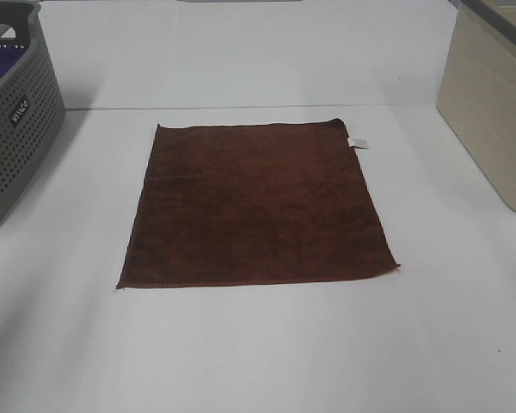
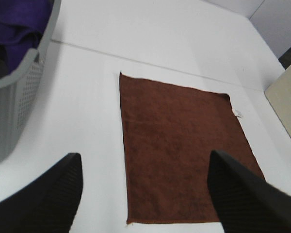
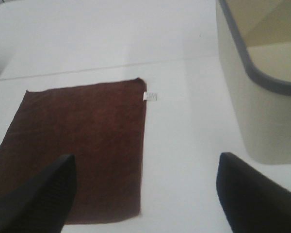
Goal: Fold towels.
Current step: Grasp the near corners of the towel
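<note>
A dark reddish-brown square towel (image 1: 258,206) lies flat and unfolded on the white table, with a small white tag (image 1: 358,143) at its far right corner. It also shows in the left wrist view (image 2: 179,150) and the right wrist view (image 3: 77,141). Neither arm shows in the exterior high view. My left gripper (image 2: 145,194) is open and empty, held up short of the towel. My right gripper (image 3: 145,194) is open and empty, held up short of the towel.
A grey perforated basket (image 1: 13,112) stands at the far left with purple fabric (image 2: 17,22) inside. A beige bin (image 1: 494,95) with a grey rim stands at the far right; it also shows in the right wrist view (image 3: 262,97).
</note>
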Tool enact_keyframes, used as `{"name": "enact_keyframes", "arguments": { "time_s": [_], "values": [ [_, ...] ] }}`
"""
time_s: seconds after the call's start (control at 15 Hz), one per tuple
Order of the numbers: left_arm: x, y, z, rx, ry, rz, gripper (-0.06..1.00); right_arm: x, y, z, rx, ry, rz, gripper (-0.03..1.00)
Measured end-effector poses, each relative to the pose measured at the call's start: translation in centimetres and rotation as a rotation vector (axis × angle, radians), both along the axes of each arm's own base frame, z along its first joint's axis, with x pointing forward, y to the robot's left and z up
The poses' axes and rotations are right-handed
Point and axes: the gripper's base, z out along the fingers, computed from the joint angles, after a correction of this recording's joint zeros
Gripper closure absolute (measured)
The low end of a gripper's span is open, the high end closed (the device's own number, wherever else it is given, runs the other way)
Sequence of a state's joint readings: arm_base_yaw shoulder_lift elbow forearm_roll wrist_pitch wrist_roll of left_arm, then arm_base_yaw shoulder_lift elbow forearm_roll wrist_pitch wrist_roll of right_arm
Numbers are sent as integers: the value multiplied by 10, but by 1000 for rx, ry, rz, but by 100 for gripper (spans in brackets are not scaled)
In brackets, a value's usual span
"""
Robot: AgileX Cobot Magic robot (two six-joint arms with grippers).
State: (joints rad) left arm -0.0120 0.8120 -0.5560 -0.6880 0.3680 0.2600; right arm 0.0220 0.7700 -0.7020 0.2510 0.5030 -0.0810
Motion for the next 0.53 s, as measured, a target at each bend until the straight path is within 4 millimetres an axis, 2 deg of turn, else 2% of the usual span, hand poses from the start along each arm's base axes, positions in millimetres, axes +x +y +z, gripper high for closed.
{"name": "enact_keyframes", "arguments": {
  "time_s": [0.13, 0.27, 0.53],
  "values": [
    [33, -3, -19, -25, 145, -22, 27, 32, 5, -4, 36, 167, 26, 20],
    [64, -9, -41, -74, 314, -64, 27, 62, 9, -21, 56, 323, 54, 21],
    [113, -19, -93, -194, 561, -105, 27, 103, 14, -71, 93, 552, 77, 21]
  ]
}}
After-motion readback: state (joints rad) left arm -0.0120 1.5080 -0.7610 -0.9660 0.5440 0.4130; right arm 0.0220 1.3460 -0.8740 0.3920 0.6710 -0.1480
